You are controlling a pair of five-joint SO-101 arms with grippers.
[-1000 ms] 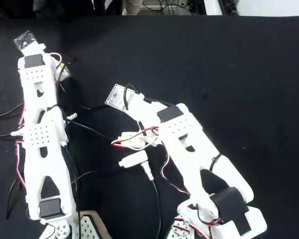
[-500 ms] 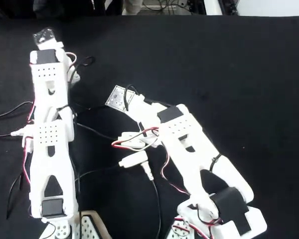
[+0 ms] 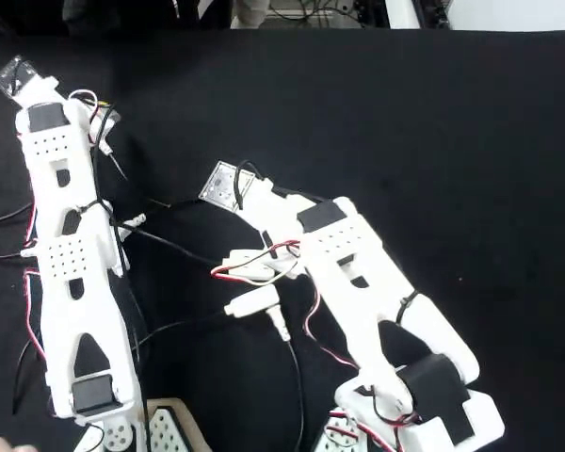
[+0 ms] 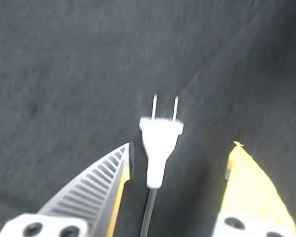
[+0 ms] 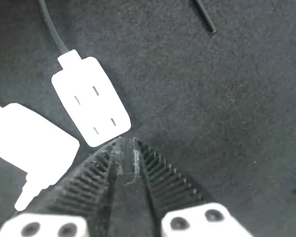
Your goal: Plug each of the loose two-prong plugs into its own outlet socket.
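A matte black tabletop spreads wide (loose cables lie beyond its far edge).

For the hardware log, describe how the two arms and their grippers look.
The left arm and right arm are white plastic links with perforated panels, black servos and red, black and white wires. The left gripper has ribbed grey and yellow fingers; the right gripper has dark toothed fingers on white, screwed bases.

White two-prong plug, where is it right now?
In the left wrist view, the white two-prong plug sits between the tips of the open left pincer, over black cloth.
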